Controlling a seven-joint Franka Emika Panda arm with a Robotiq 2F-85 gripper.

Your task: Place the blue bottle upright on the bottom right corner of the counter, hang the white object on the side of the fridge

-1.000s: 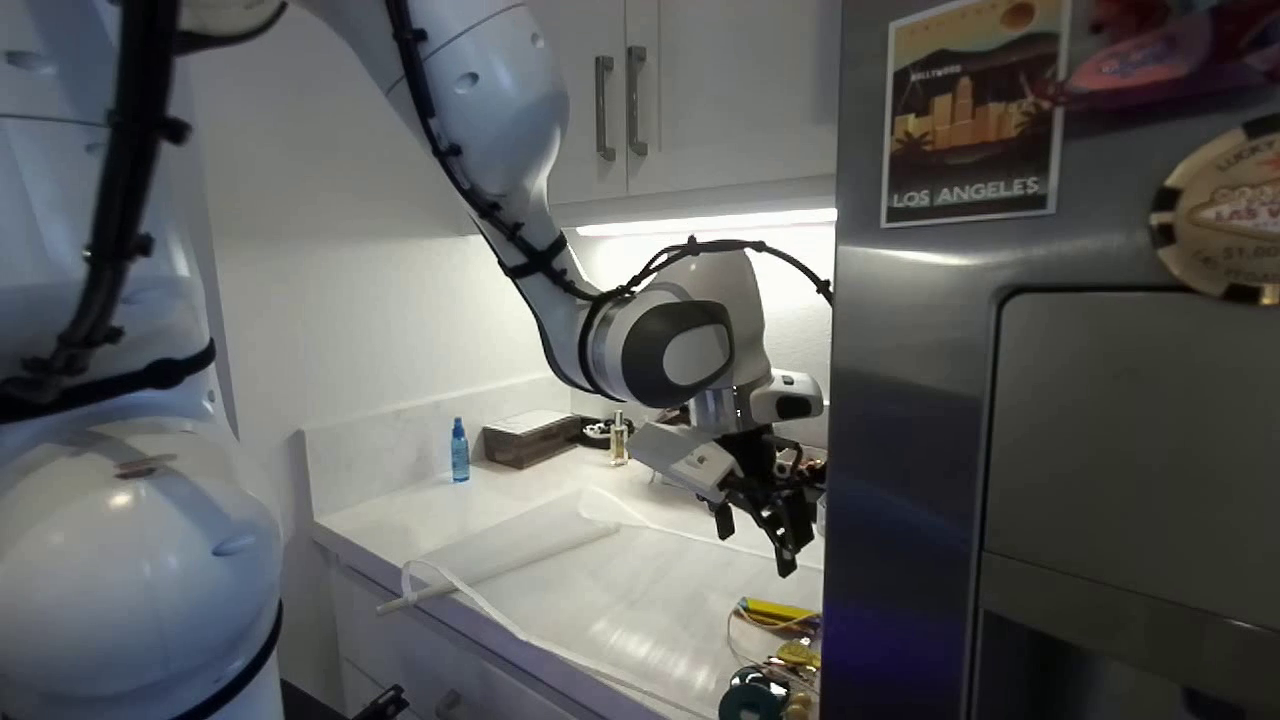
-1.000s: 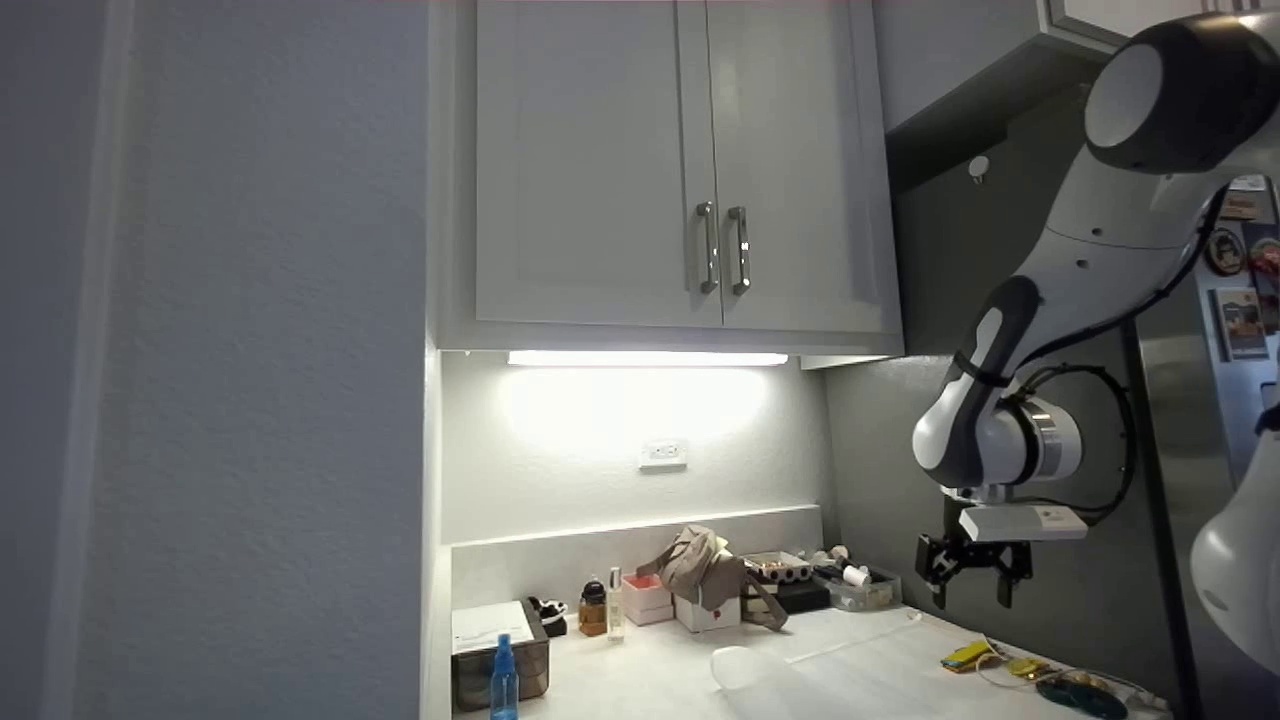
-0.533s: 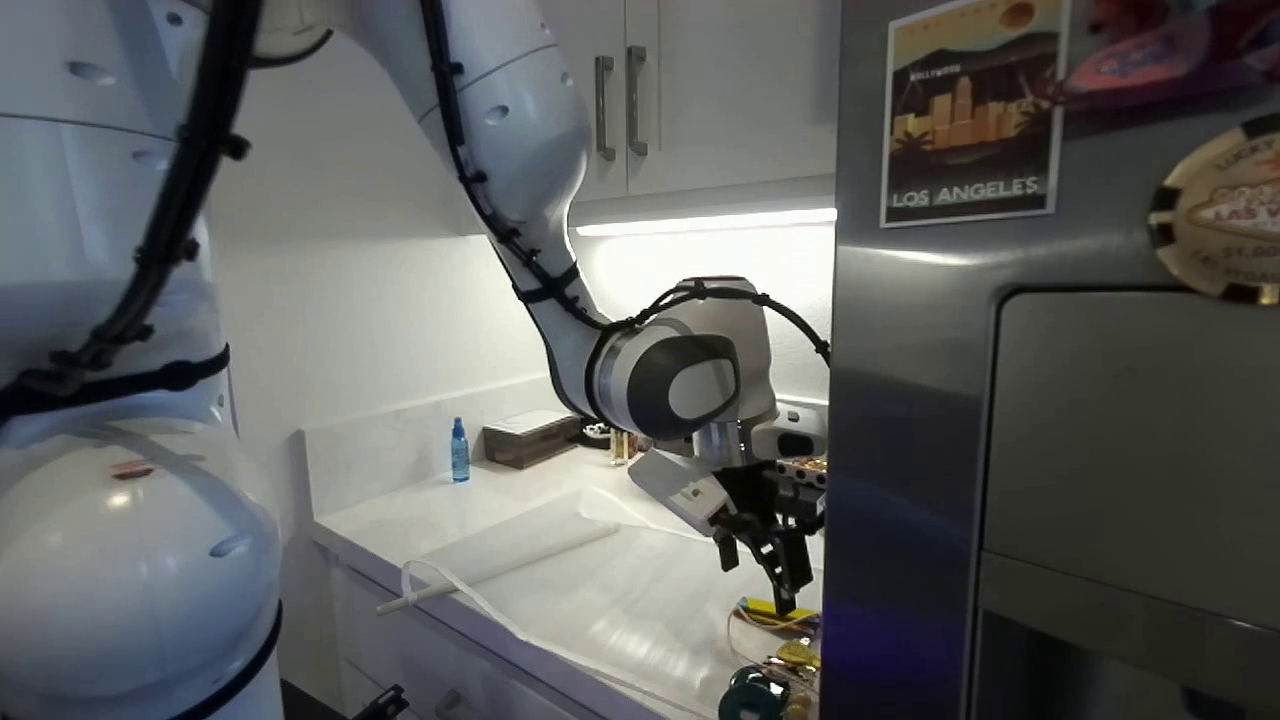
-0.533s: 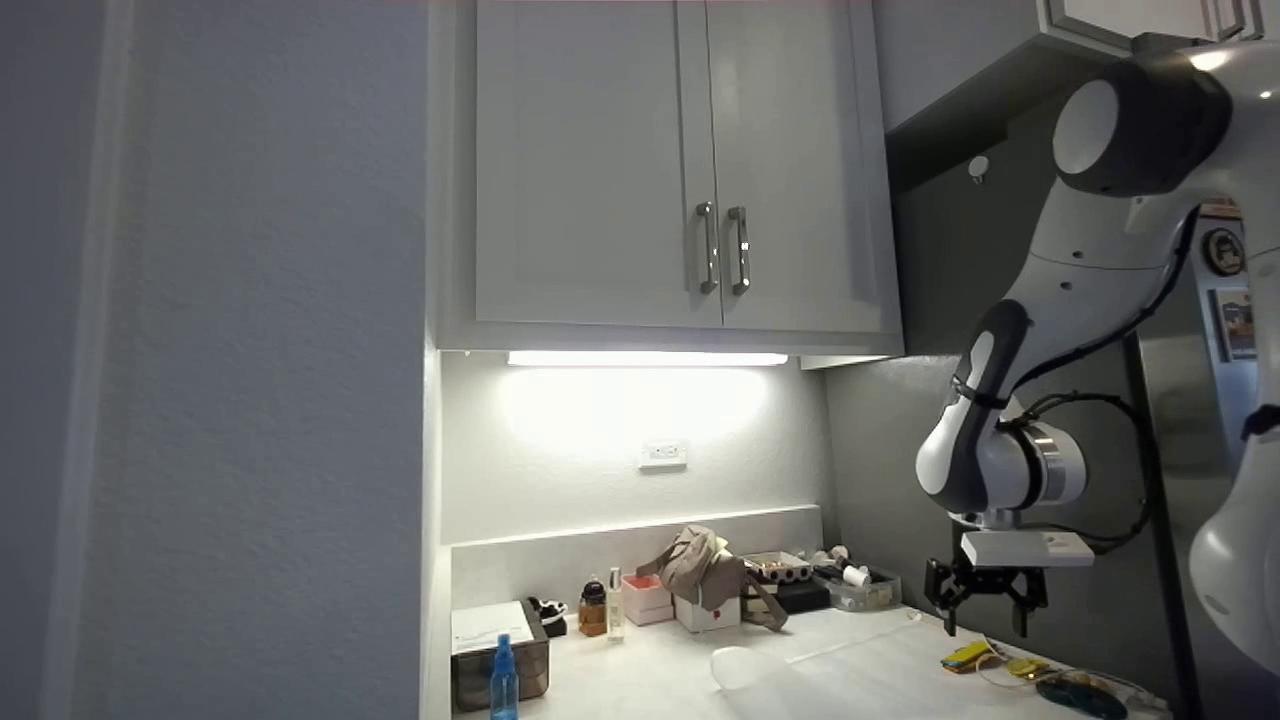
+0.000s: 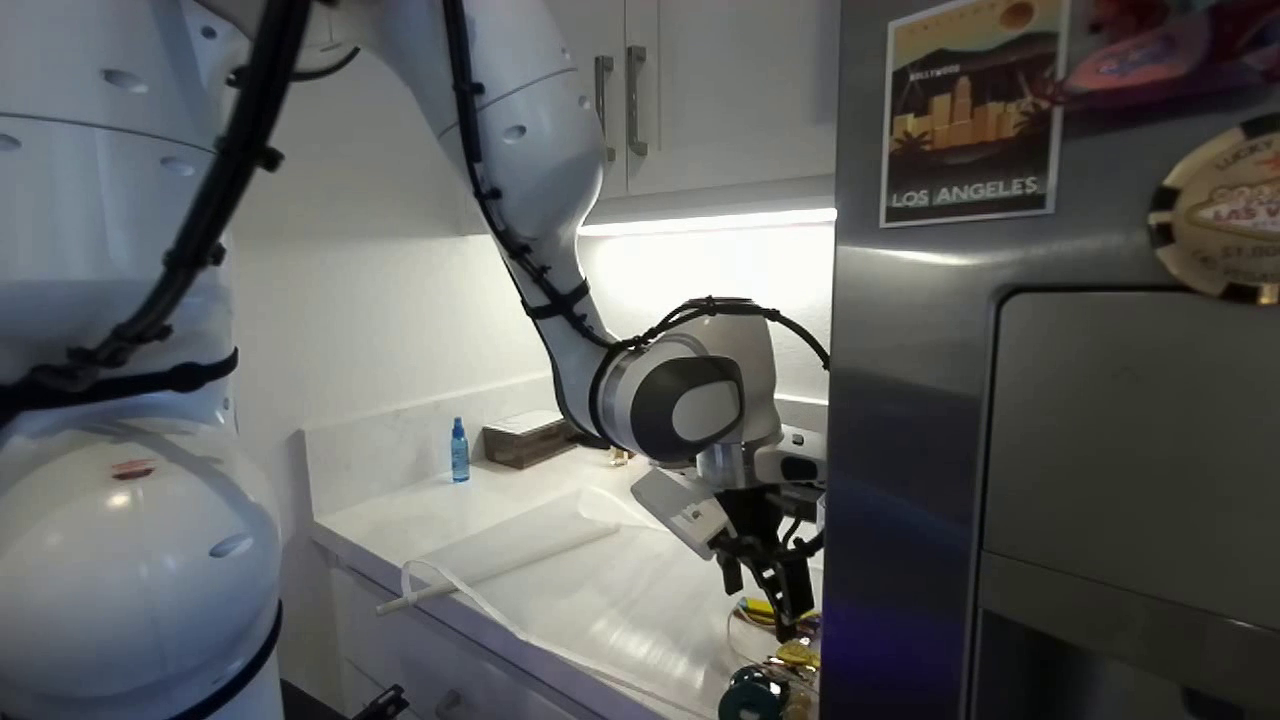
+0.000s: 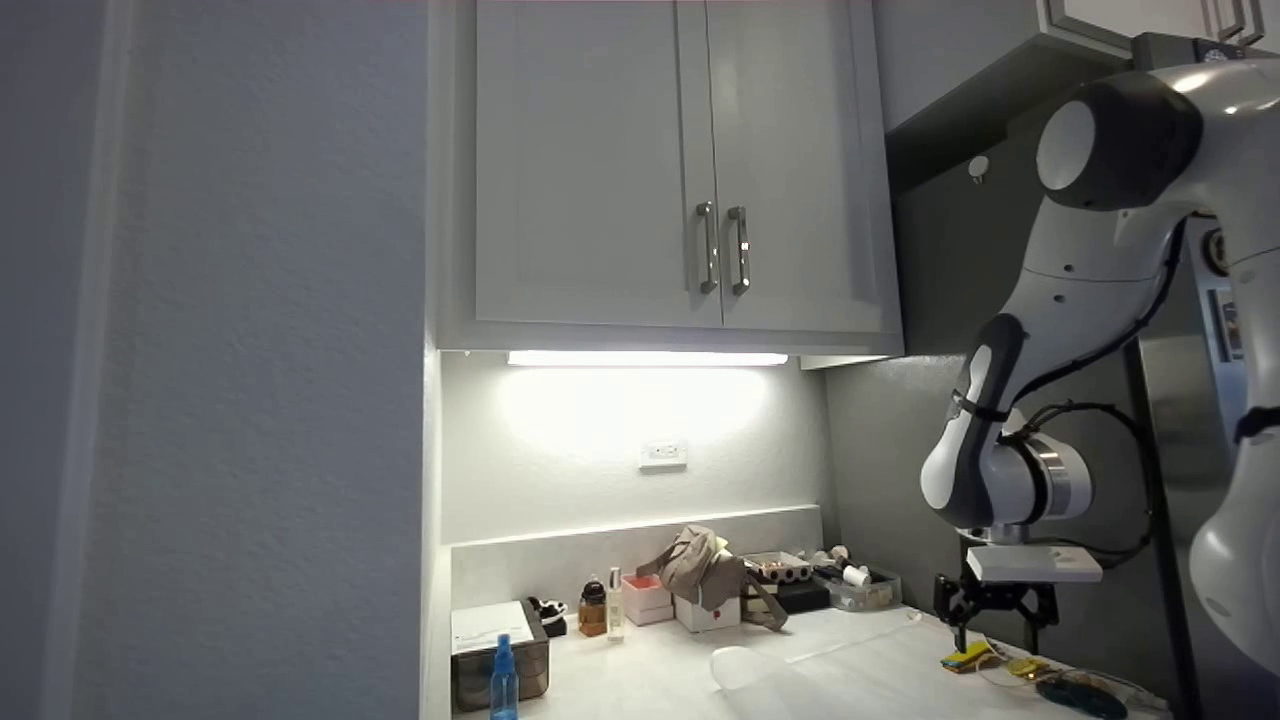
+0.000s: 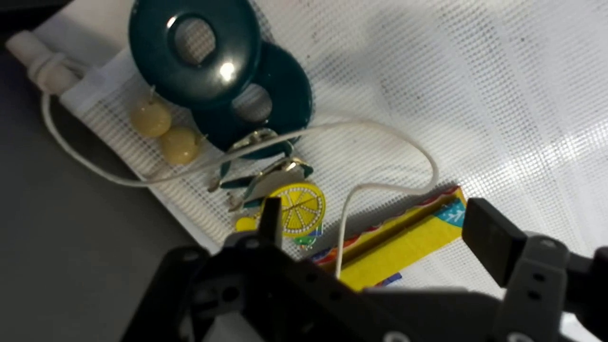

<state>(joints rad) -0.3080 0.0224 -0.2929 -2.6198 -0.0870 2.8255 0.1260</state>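
Currently 1 blue bottle (image 5: 459,455), 1 white sheet (image 7: 522,95), 2 teal rings (image 7: 232,85); gripper (image 7: 375,221) jaws wide

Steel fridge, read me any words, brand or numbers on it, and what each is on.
"LOS ANGELES": bottom of the city poster.
"HOLLYWOOD": hillside in that poster.
"LUCKY": top of the poker-chip magnet.
"LAS V", cut off by the picture edge: same magnet.
Too faint or blurred: the poster's top line, the magnet's other text, markings on the pink decoration.
Too small: anything on the round magnet in exterior view 2.
Steel fridge itself: no brand readable.
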